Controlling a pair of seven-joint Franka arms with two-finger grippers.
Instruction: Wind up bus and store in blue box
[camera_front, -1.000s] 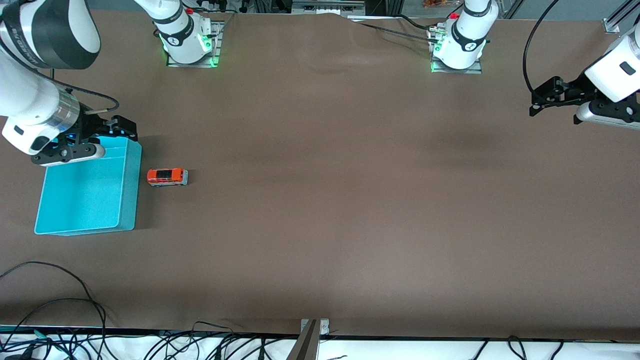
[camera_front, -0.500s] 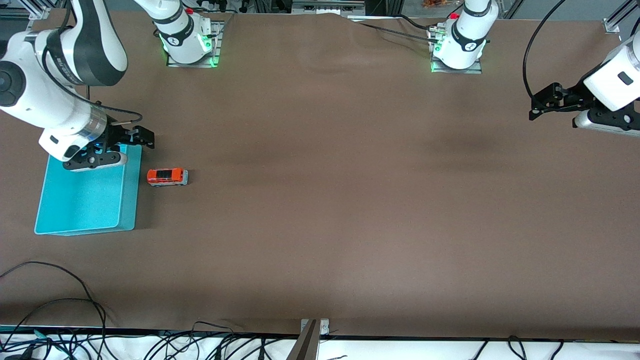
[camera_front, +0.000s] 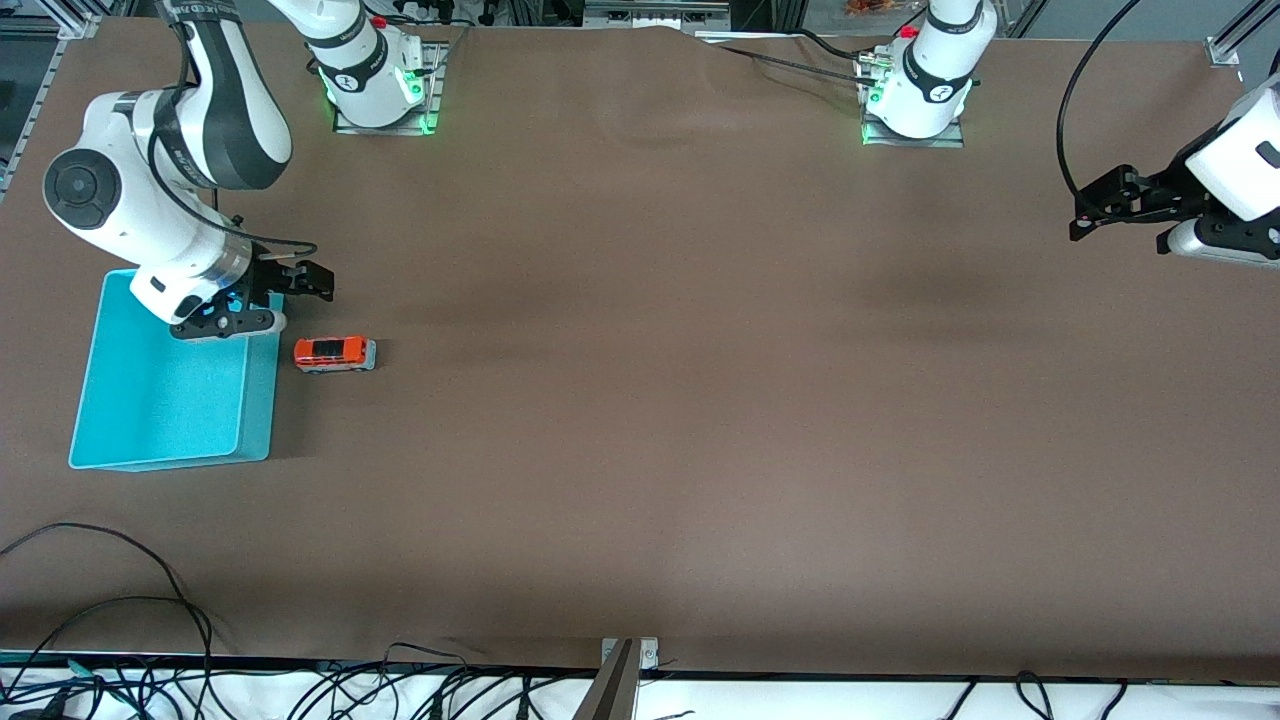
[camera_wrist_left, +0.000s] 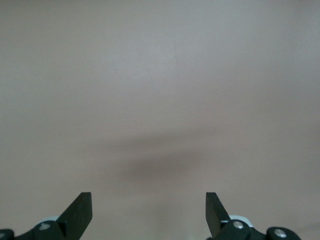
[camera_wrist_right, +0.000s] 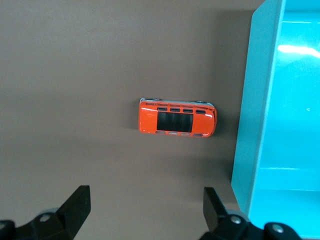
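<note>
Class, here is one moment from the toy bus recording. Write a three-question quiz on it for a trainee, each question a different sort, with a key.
1. True or false: the bus lies inside the blue box.
2. Which pincer is nearer the bus? A) right pincer B) left pincer
3. Fill in: both pincers are ____.

Key
1. False: it stands on the table beside the box, at the right arm's end.
2. A: it hangs over the box's corner by the bus; the left arm waits over bare table.
3. Open, holding nothing.

No lettering can be read anywhere (the markings on the arms are too small to make out).
</note>
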